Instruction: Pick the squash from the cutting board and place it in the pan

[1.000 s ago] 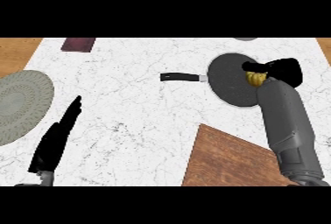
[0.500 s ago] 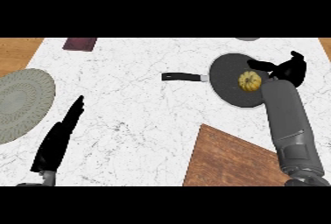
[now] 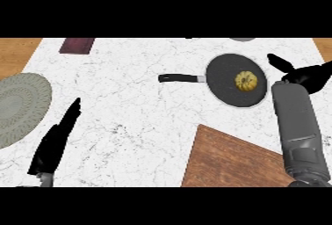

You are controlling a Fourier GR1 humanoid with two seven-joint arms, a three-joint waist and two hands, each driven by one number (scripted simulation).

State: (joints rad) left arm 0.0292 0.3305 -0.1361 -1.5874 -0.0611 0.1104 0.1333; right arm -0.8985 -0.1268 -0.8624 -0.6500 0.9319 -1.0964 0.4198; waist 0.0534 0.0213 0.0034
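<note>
Now the squash (image 3: pixel 246 81) lies inside the pan (image 3: pixel 224 90), just left of the right hand (image 3: pixel 304 75) and apart from it — nothing touches it. It sits a little toward the hand's side of the pan's dark floor, well within the rim, which reads as the natural spot for something set down by an arm coming in from that side. The right hand holds nothing: its fingers are spread and relaxed, one pointing up and away, and it hangs beside the pan's right rim, not over the squash. That empty, opened posture next to a loaded pan suggests the placing step is done and only drawing the arm clear is left.

The pan's handle (image 3: pixel 178 78) points away from the right hand, toward the left, so it stands out of the forearm's way. The cutting board (image 3: pixel 233 160) lies below the right hand, alongside the grey forearm, with nothing on it — consistent with the squash being taken from there.

The left hand (image 3: pixel 55 143) shows far off at the lower left of the desk (image 3: pixel 136 114), fingers straight and pointing up, resting and taking no part. Just to its left is a grey round plate (image 3: pixel 19 110); well above it, at the desk's far edge, a small dark red block (image 3: pixel 77 45). Neither bears on the task.
</note>
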